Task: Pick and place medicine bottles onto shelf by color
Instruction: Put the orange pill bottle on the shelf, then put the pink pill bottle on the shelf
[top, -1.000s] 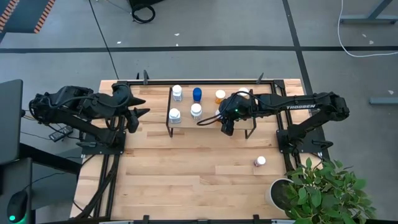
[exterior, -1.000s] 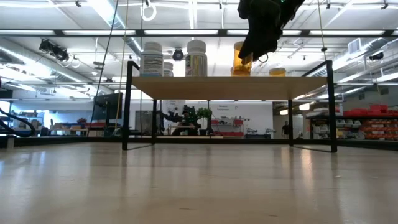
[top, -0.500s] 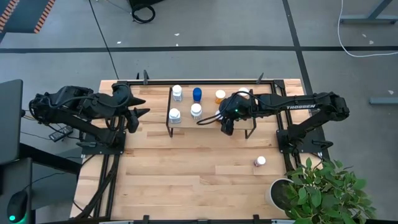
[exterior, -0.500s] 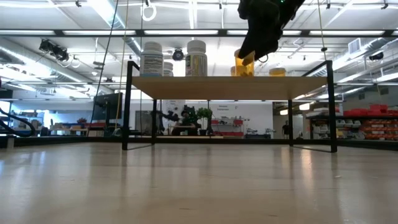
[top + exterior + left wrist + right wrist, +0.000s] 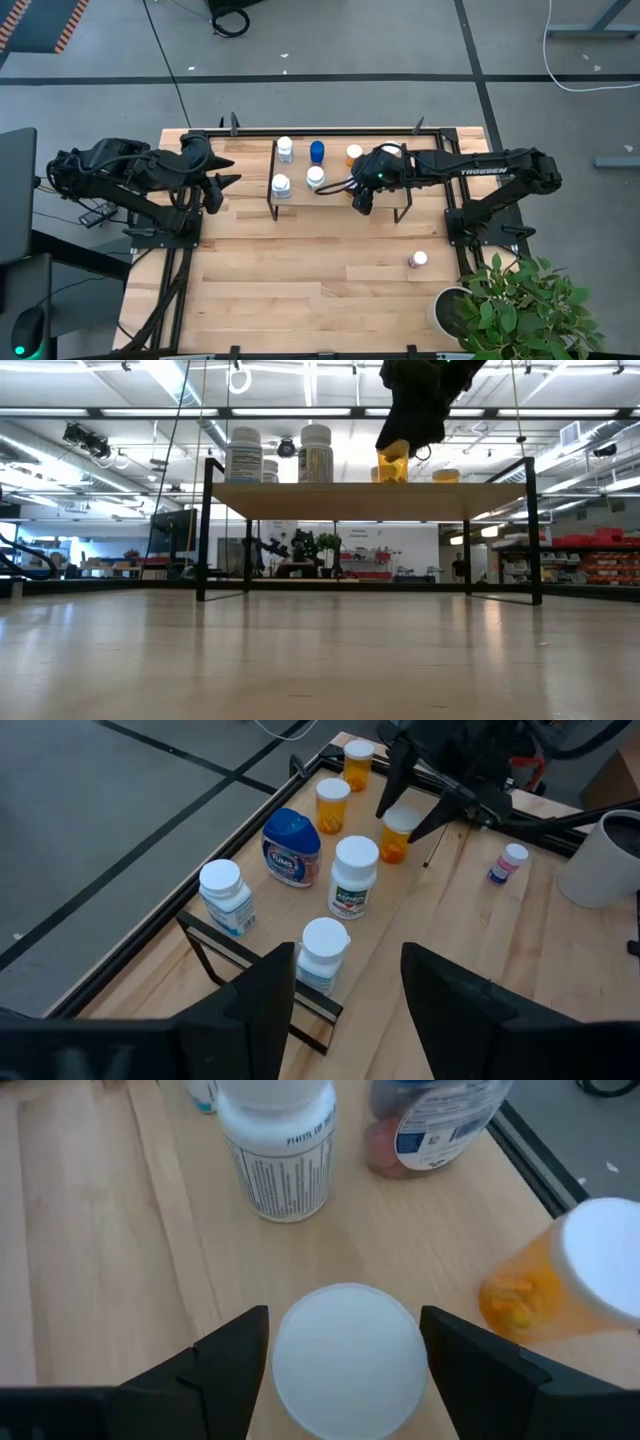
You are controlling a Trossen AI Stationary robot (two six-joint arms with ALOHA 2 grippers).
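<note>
The shelf [image 5: 300, 205] carries several medicine bottles: white ones [image 5: 281, 184], a blue one [image 5: 317, 150] and orange ones [image 5: 332, 802]. My right gripper [image 5: 361, 197] hangs over the shelf's right half, open around a white-capped orange bottle [image 5: 393, 462], which the gripper hides in the high view. A pinkish-purple bottle [image 5: 417, 260] stands on the tabletop right of the shelf. My left gripper [image 5: 230, 172] waits open, left of the shelf. My right gripper comes from above, pointing down, with one finger [image 5: 230, 1365] on each side of the orange bottle's white cap [image 5: 345, 1345], at the bottle's top. The bottle's base [image 5: 393, 478] is down at the shelf board [image 5: 365, 500], and the bottle leans slightly.
A white pot [image 5: 450, 310] with a green plant [image 5: 525, 305] stands at the table's near right corner. The shelf's thin black legs [image 5: 205, 530] hold the board above the tabletop. Bare wood [image 5: 300, 290] lies between the shelf and the near edge.
My right gripper has kept about the same height over the shelf and shifted slightly toward the table's left, taking the orange bottle with it. The bottle now shows lower under the fingers and leans a bit.
</note>
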